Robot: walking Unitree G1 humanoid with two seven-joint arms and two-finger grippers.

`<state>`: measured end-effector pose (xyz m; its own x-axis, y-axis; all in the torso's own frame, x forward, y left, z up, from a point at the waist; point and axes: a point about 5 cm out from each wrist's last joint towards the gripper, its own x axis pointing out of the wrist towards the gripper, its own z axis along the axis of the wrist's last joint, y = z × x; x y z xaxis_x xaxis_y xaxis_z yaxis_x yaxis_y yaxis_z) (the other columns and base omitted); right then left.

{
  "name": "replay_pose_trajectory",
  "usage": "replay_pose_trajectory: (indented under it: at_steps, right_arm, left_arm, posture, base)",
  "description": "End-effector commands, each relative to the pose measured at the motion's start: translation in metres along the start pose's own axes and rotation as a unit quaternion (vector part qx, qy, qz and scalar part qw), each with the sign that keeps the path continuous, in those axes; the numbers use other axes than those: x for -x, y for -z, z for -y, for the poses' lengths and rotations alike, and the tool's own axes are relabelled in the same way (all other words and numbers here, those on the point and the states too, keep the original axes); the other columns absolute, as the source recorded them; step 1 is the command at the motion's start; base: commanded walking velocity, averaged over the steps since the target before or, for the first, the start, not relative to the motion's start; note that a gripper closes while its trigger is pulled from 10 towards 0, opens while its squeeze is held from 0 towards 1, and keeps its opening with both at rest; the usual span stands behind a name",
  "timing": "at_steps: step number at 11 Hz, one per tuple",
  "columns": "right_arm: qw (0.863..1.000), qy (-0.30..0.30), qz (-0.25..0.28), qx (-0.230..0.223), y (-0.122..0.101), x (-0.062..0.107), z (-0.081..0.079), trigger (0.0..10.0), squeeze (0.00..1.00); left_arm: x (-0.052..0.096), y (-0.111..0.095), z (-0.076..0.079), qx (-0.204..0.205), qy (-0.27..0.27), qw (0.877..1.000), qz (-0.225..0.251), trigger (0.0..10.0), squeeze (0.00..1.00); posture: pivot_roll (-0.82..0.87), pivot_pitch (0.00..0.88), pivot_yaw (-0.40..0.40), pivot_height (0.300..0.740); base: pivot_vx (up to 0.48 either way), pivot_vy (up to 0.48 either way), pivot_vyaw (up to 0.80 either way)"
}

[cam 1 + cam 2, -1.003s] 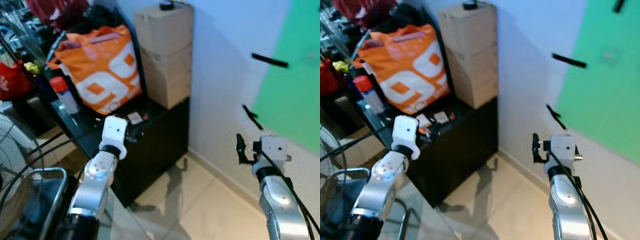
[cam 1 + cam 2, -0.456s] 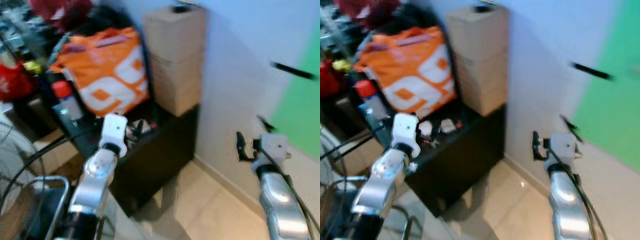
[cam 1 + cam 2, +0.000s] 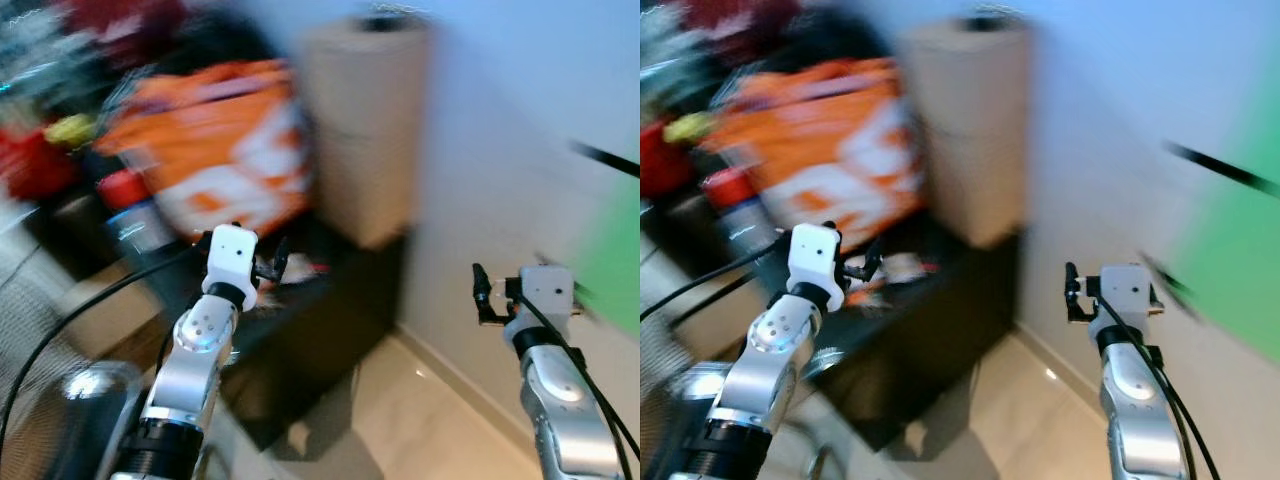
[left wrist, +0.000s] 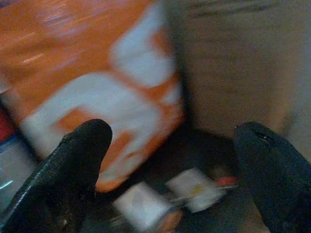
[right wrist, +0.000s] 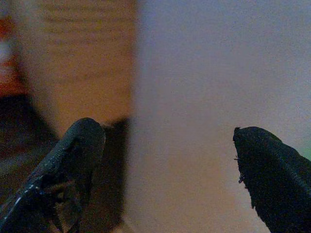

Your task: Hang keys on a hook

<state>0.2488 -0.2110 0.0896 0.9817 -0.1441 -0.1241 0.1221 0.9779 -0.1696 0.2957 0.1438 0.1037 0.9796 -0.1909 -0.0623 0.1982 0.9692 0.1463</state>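
- I cannot pick out any keys with certainty; the head views are smeared by motion blur, and the small light and red items lying on the black cabinet are too blurred to identify.
- A thin dark peg sticks out from the pale wall near the edge of a green panel; I take it for a hook, though the blur leaves its shape unclear.
- My left gripper is raised in front of the cabinet, forearm angled up, wrist block uppermost, fingers pointing toward the cabinet top.
- In the left wrist view its two black fingers stand wide apart with nothing between them, framing the orange and white bag and the small items below it.
- My right gripper is held up at a similar height near the wall, forearm rising from the lower right, fingers pointing forward toward the wall.
- Its fingers are likewise spread and empty, aimed at the wall and the cardboard boxes.
- The stacked boxes stand on the cabinet against the wall, just beside the bag.
- Left of the bag are a red-capped bottle and blurred red clutter.
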Motion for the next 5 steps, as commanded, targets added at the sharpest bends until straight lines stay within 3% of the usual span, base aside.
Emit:
replay_pose_trajectory:
  at_steps: [1, 3, 4, 5]
  right_arm:
    - [1.000, -0.019, 0.013, -0.005, -0.0069, -0.0030, -0.0111, 10.0, 0.00]
    - [1.000, -0.021, 0.014, -0.004, -0.0072, -0.0043, -0.0111, 10.0, 0.00]
    - [1.000, -0.021, 0.016, 0.004, -0.0079, -0.0046, -0.0111, 10.0, 0.00]
    - [1.000, -0.021, 0.013, -0.004, -0.0066, -0.0048, -0.0110, 10.0, 0.00]
  left_arm:
    - [0.0020, 0.0016, -0.0115, -0.004, -0.019, 1.000, -0.004, 10.0, 0.00]
    - [0.0019, 0.0016, -0.0119, -0.005, -0.021, 1.000, -0.004, 10.0, 0.00]
    - [0.0017, 0.0015, -0.0122, -0.005, -0.021, 1.000, -0.004, 10.0, 0.00]
    - [0.0028, 0.0024, -0.0125, -0.004, -0.028, 1.000, -0.003, 10.0, 0.00]
  posture:
    - [-0.15, 0.000, 0.086, 0.740]
    - [-0.14, 0.000, 0.084, 0.740]
    - [-0.14, 0.000, 0.085, 0.740]
    - [-0.14, 0.000, 0.086, 0.740]
  base:
    - [0.360, 0.000, 0.80]
    - [0.360, 0.000, 0.80]
    - [0.337, 0.000, 0.00]
    - [0.000, 0.000, 0.00]
